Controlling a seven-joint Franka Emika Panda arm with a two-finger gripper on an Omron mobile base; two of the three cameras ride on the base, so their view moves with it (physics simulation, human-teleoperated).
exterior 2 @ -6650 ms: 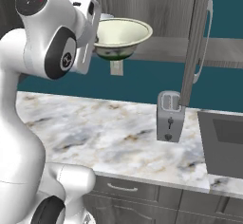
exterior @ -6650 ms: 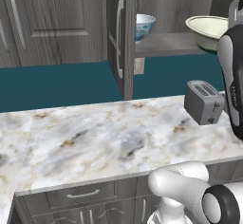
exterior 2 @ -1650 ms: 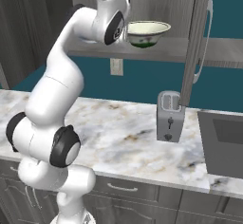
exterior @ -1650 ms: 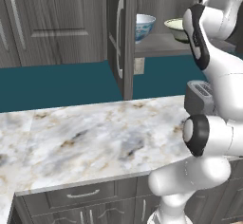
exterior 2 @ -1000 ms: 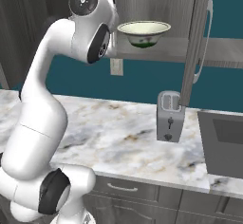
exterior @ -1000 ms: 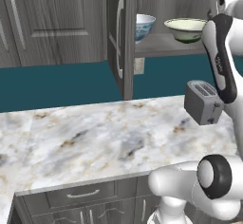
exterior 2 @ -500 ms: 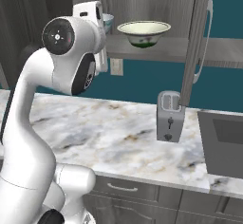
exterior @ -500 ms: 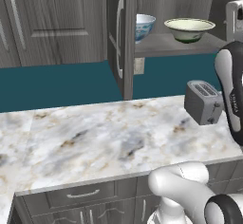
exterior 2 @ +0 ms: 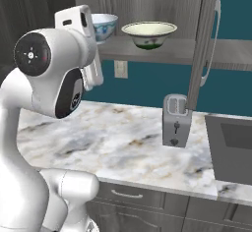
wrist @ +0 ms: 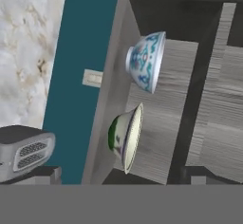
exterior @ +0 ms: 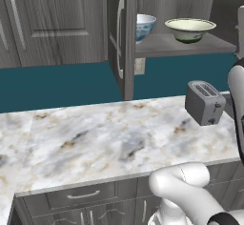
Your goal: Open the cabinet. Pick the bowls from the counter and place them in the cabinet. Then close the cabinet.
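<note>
Cabinet (exterior: 125, 38) doors open, so loading looks done; closing is what's left. Counter (exterior: 109, 138) carries just the toaster (exterior: 205, 102). Cream-green bowl (exterior: 189, 28) and blue-patterned bowl (exterior: 143, 26) sit upright, apart, on the lower shelf. Hand released, grasping nothing, facing the shelf.

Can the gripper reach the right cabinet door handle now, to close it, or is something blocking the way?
Probably yes. The right door stands open with its handle facing free air; only the toaster stands below it. Both bowls sit back on the shelf, clear of the door's swing.
</note>
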